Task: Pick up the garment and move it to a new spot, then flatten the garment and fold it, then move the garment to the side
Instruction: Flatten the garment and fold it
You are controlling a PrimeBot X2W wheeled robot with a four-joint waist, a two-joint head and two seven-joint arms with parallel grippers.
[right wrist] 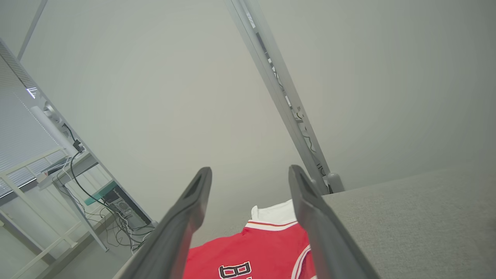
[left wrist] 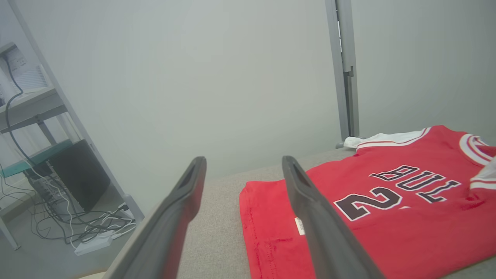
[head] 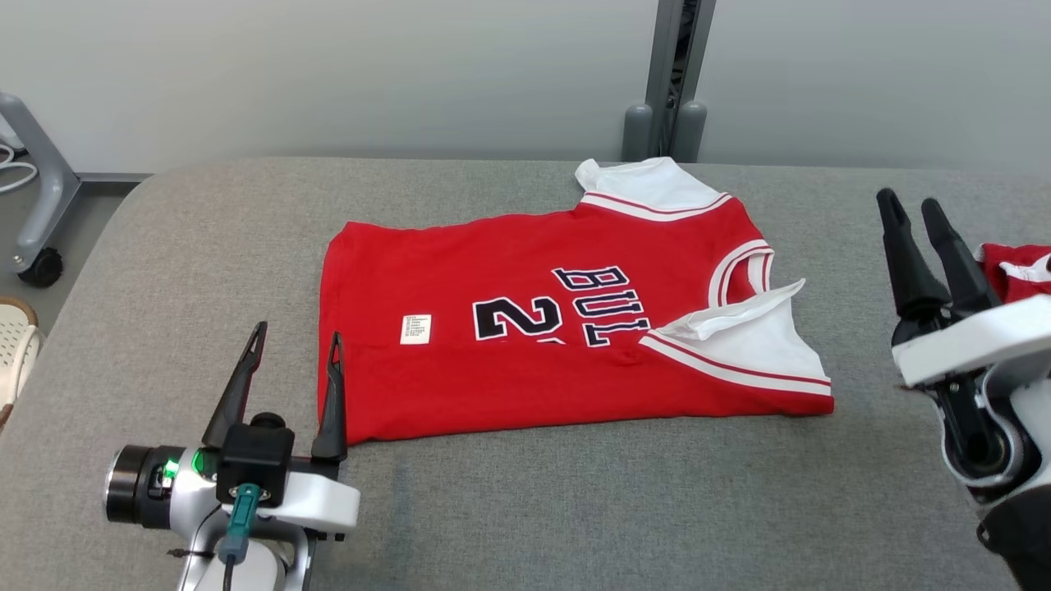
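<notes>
A: Grey padded table (head: 575,509), pale wall (head: 328,74) behind, a grey post (head: 673,82) at the far edge. Where does the jersey (head: 509,369) lie?

B: Flat, mid-table, folded lengthwise, with the print cut off along the near fold. Hem points to the robot's left, collar to its right.

A: Edges?

B: The far white sleeve (head: 644,185) lies close to the table's far edge, below the post. The second white sleeve (head: 764,341) is folded over the red at the right end. Near edge runs straight.

A: Grippers?

B: The left gripper (head: 298,332) stands at the hem's near corner, fingers spread, nothing between them. One finger overlaps the hem in the head view; it is above the cloth, not touching. The right gripper (head: 907,199) is well right of the collar end, fingers apart, empty.

A: Room to move?

B: Wide bare strip along the near side, bare table left of the hem, and a bare gap between jersey and right gripper. A second red cloth (head: 1018,271) sits just beyond that gripper. A wheeled frame (head: 43,205) stands off the table's left.
</notes>
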